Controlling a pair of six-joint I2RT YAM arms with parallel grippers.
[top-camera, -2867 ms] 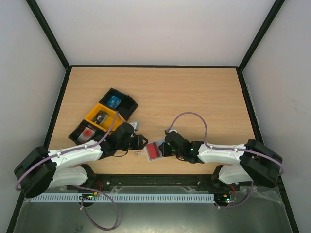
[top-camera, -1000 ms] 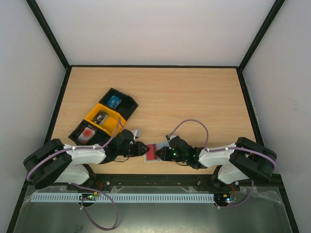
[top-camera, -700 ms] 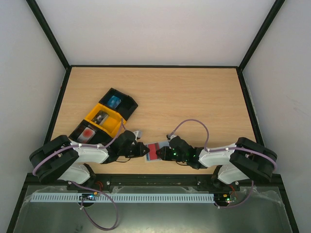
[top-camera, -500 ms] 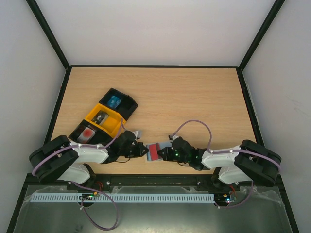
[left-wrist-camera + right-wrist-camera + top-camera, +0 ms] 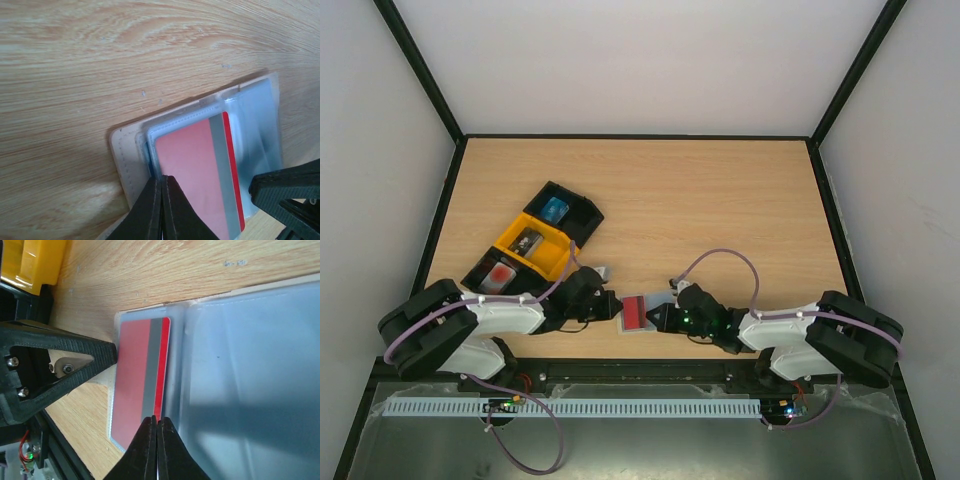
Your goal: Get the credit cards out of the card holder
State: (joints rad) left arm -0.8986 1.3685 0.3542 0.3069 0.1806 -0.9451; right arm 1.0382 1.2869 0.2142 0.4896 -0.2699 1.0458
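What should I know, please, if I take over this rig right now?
Left gripper: shut, tips at the sleeve edge of the flat pale blue-grey card holder.
Right gripper: shut, tips on the thin red credit card, at its striped edge.
Holder lies open on the wooden table between the arms.
Done: none out; one card shows, inside its sleeve. Left: pull it free.

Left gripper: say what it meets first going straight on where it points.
The card holder's beige edge, then the red credit card in its sleeve; the left gripper looks right at that edge, but depth is unclear.
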